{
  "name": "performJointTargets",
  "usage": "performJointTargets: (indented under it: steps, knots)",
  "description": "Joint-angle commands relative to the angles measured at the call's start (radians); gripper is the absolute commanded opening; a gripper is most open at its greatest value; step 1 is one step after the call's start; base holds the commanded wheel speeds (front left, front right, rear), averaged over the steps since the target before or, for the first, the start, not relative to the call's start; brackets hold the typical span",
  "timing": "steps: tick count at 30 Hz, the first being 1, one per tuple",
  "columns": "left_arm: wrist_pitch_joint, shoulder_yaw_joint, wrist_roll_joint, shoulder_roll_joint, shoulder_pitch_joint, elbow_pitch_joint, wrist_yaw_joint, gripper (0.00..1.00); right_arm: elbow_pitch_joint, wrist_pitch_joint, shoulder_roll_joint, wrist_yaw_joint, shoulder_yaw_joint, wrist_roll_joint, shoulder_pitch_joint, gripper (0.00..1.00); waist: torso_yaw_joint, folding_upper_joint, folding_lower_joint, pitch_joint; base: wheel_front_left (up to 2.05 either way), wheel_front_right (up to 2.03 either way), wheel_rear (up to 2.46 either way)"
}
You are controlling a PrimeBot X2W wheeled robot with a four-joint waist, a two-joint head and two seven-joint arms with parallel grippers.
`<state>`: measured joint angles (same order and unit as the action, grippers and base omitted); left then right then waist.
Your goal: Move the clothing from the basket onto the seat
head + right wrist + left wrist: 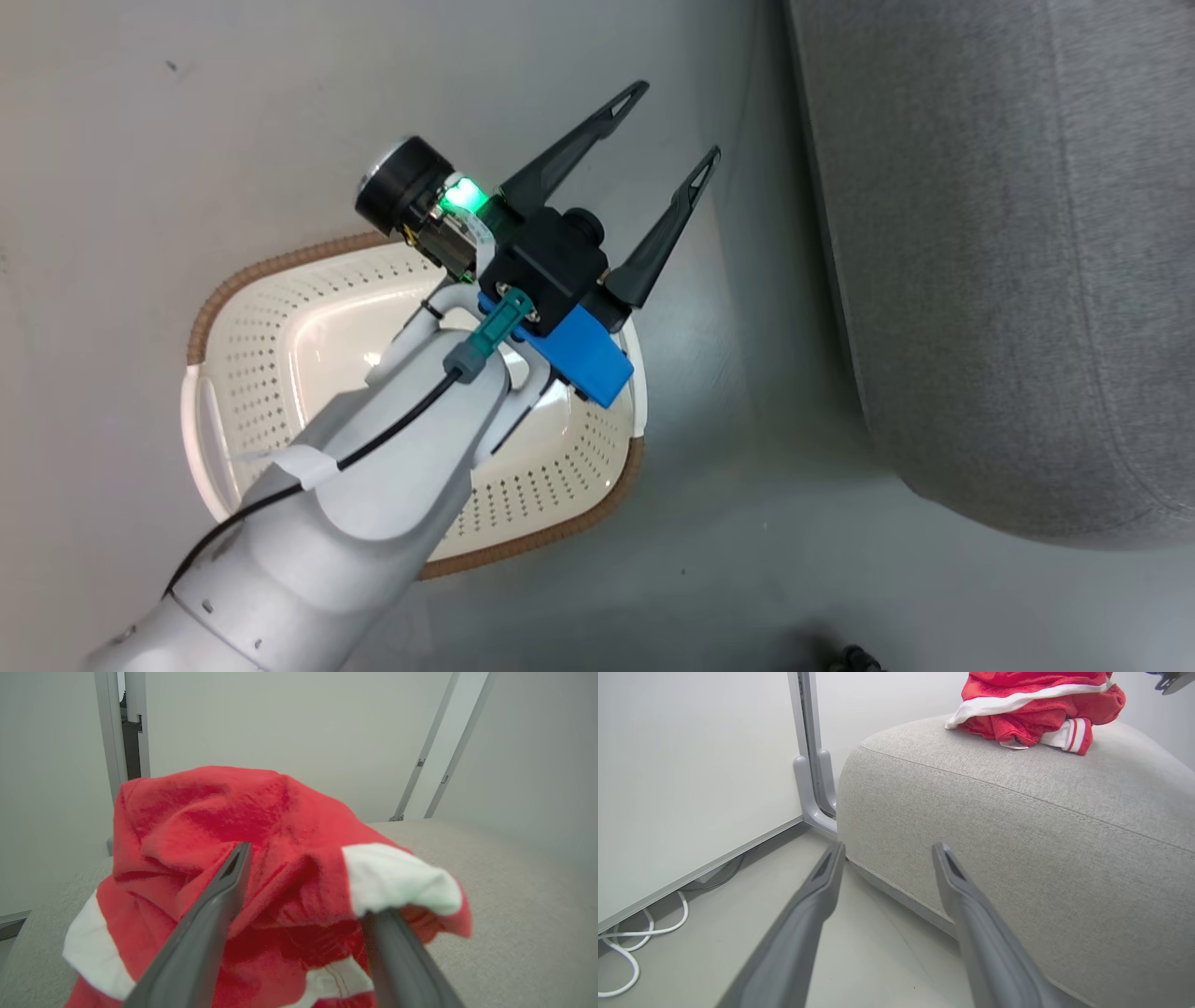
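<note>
Two hands are working around one landmark, the large light-grey fabric-upholstered seat with rounded edges and a visible seam. The red sports clothing with white stripe trim is lying bunched on top of the seat.

The right hand is positioned at the clothing on the seat. Its two long dark fingers are standing wide apart and are clamping nothing. A white-trimmed fold is draping over the tip of one finger. The other finger is showing in front of the red fabric, and contact there cannot be confirmed.

The left hand is hanging beside the seat, over the pale grey floor. Its fingers are spread wide and are carrying nothing. In the left wrist view they are pointing at the lower side of the seat.

The small cream-white perforated plastic basket with a brown woven-look rim is sitting on the floor beside the seat, apart from it and under the left forearm.

A grey metal post is standing just beside the seat, and a white cable is lying on the floor well apart from the seat.
</note>
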<state>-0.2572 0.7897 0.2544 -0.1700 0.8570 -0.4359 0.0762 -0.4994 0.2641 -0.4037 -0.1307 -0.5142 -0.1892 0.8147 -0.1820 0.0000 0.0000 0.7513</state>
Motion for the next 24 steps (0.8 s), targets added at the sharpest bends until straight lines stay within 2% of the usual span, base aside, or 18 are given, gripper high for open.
performJointTargets:
  steps: [1,12,24]
  knots:
    - [-0.005,-0.002,0.006,0.003,-0.023,-0.003,-0.005,1.00,0.019,0.000,0.012,0.000,-0.001,0.006,-0.038,1.00,-0.002,0.0000,0.0000,-0.043,0.00,0.00,0.00]
    - [-0.009,-0.068,0.045,0.021,-0.159,0.020,-0.019,1.00,0.174,0.000,0.086,0.000,0.026,0.015,-0.361,1.00,0.001,0.0000,0.0000,-0.254,0.00,0.00,0.00]
    - [-0.008,-0.299,0.031,0.017,-0.402,0.118,-0.055,1.00,0.368,0.000,0.167,0.000,0.199,0.029,-0.569,1.00,0.062,0.0000,0.0000,-0.488,0.00,0.00,0.00]
